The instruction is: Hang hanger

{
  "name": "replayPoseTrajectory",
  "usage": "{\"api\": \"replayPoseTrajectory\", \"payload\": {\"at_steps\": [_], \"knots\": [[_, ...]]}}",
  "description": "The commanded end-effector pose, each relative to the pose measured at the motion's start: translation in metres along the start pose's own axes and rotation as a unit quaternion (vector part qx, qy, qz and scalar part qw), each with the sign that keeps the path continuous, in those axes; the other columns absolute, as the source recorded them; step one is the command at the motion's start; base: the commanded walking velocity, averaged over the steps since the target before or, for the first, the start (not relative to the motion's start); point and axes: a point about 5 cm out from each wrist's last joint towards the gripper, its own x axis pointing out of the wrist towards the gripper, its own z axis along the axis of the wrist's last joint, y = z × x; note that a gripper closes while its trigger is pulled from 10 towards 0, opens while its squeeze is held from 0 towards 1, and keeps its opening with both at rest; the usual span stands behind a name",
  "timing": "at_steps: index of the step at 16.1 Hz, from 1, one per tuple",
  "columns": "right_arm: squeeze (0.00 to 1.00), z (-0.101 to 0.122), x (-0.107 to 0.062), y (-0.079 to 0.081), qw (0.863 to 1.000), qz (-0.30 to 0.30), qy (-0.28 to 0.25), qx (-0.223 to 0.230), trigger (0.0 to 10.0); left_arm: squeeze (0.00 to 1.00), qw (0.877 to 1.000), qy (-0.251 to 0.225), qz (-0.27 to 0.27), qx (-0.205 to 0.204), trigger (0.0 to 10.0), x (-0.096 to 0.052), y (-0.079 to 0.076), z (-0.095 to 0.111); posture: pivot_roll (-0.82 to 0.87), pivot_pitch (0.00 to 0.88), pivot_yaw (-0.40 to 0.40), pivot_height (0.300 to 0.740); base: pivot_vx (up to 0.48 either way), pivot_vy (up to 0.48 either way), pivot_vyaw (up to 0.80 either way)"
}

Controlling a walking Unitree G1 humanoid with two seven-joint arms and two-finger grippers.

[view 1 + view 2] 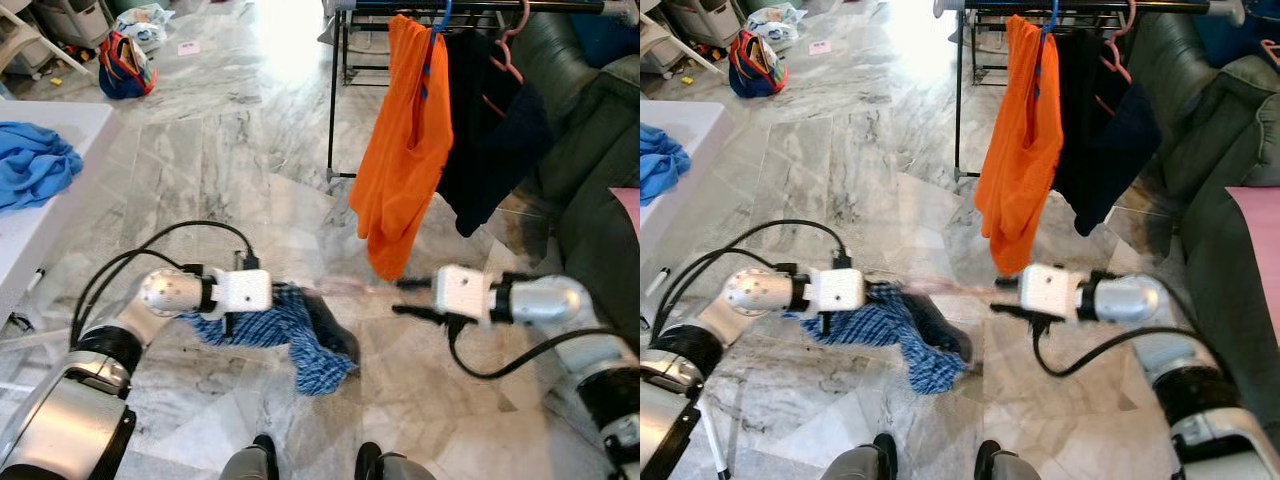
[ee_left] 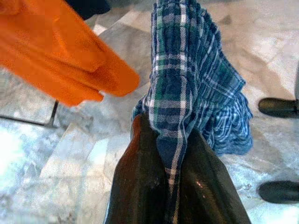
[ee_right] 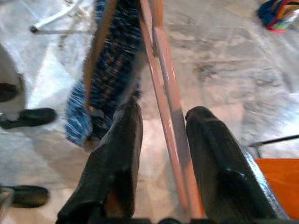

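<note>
Pink hanger (image 3: 164, 100), thin straight bar

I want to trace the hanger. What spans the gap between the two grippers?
A pink hanger runs from the plaid shirt in the left gripper toward the right gripper, seen in the left eye view.

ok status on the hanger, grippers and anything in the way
Left gripper shut on plaid garment. Right gripper open around pink hanger, blurred. Rack ahead, orange shirt hanging in the path.
</note>
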Motion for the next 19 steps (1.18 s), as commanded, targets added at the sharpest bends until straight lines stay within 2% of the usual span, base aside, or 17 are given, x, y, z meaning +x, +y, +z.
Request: {"api": "replayPoseTrajectory", "payload": {"at_steps": [1,3,4,6,7,9,10,11,12,14,15,16,17,19], "knots": [[1.0,0.003,-0.005,-0.006,1.0,-0.014,0.004,-0.014,10.0,0.0,0.999,0.014,0.023,-0.03,0.0,-0.01,-0.002,-0.012,0.05,0.217,0.033,0.74,0.0,0.0,0.0],[1.0,0.002,-0.011,-0.009,0.999,-0.028,0.01,-0.013,10.0,0.0,0.997,0.025,0.044,-0.052,0.0,-0.018,-0.004,-0.021,0.04,0.217,0.033,0.74,0.0,0.0,0.0],[1.0,0.002,-0.015,-0.012,0.998,-0.057,0.007,-0.007,10.0,0.0,0.994,0.043,0.068,-0.071,0.0,-0.026,-0.006,-0.03,0.04,0.217,0.032,0.74,0.0,0.0,0.0],[1.0,0.004,-0.016,-0.016,0.995,-0.103,-0.012,0.011,10.0,0.0,0.987,0.044,0.113,-0.108,0.0,-0.032,-0.004,-0.037,0.04,0.215,0.031,0.74,0.0,0.0,0.0],[1.0,0.007,-0.014,-0.017,0.99,-0.136,-0.031,0.03,10.0,0.0,0.981,0.039,0.141,-0.13,0.0,-0.034,-0.002,-0.039,0.04,0.213,0.03,0.74,0.0,0.0,0.0],[1.0,0.012,-0.004,-0.014,0.967,-0.225,-0.08,0.092,10.0,0.0,0.964,0.01,0.212,-0.161,0.0,-0.038,0.006,-0.037,0.04,0.208,0.02,0.74,0.0,0.0,0.0],[1.0,0.012,-0.002,-0.013,0.959,-0.245,-0.089,0.108,10.0,0.0,0.96,-0.002,0.225,-0.168,0.0,-0.039,0.01,-0.035,0.04,0.206,0.018,0.74,0.0,0.0,0.0],[1.0,0.012,-0.002,-0.013,0.959,-0.245,-0.089,0.108,10.0,0.0,0.96,-0.002,0.225,-0.168,0.0,-0.039,0.01,-0.035,0.04,0.206,0.018,0.74,0.0,0.0,0.0],[1.0,0.011,0.006,-0.009,0.938,-0.293,-0.104,0.154,10.0,0.0,0.953,-0.037,0.245,-0.171,0.0,-0.039,0.021,-0.026,0.05,0.206,0.016,0.74,0.0,0.0,0.0],[1.0,0.008,0.012,-0.005,0.919,-0.322,-0.114,0.196,10.0,0.0,0.95,-0.064,0.253,-0.17,0.0,-0.039,0.028,-0.017,0.05,0.208,0.013,0.74,0.0,0.0,0.0],[1.0,0.004,0.018,0.0,0.903,-0.342,-0.119,0.233,10.0,0.0,0.955,-0.086,0.235,-0.162,0.0,-0.036,0.03,-0.009,0.06,0.209,0.011,0.74,0.0,0.0,0.0],[1.0,-0.004,0.027,0.008,0.868,-0.376,-0.119,0.3,10.0,0.0,0.961,-0.121,0.195,-0.154,0.0,-0.029,0.03,0.005,0.06,0.211,0.01,0.74,0.0,0.0,0.0],[1.0,-0.014,0.032,0.013,0.834,-0.407,-0.105,0.358,10.0,0.0,0.962,-0.15,0.159,-0.166,0.0,-0.023,0.028,0.016,0.06,0.213,0.014,0.74,0.0,0.0,0.0],[1.0,-0.022,0.034,0.016,0.808,-0.425,-0.092,0.398,10.0,0.0,0.961,-0.167,0.145,-0.166,0.0,-0.018,0.027,0.023,0.06,0.217,0.017,0.74,0.0,0.0,0.0]]}}
